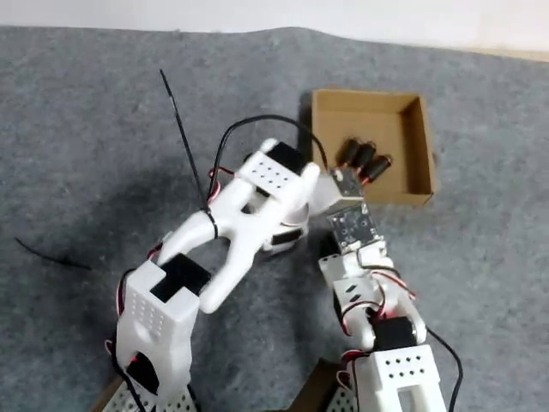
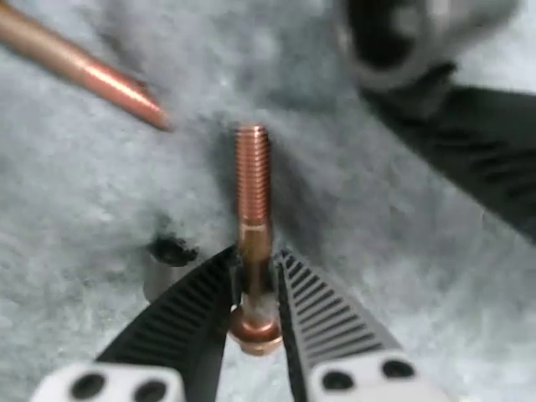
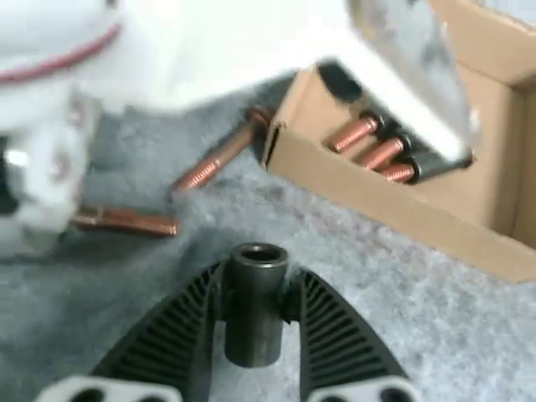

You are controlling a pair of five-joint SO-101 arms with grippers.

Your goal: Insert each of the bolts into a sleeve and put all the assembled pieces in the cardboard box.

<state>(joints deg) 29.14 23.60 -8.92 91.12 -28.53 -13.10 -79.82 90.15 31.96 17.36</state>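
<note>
Left end effector: we see it clenched on the bolt, near the head.
Bolt's long way: straight out, threaded tip first.
Right end effector: grasping the sleeve, hole facing out.
Next: we think the tip must meet the hole.

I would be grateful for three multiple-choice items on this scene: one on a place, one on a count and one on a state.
1. Where do the assembled pieces lie?
A) on a plate
B) in the cardboard box
C) in a bowl

2. How many assembled pieces are in the box?
A) one
B) three
C) five

3. What is the state of the right claw?
A) wide open
B) shut with nothing in it
C) shut on the sleeve

Answers:
1 B: they lie side by side on the box floor.
2 B: three copper shafts with dark ends show there.
3 C: it clamps the dark sleeve from both sides.
</note>
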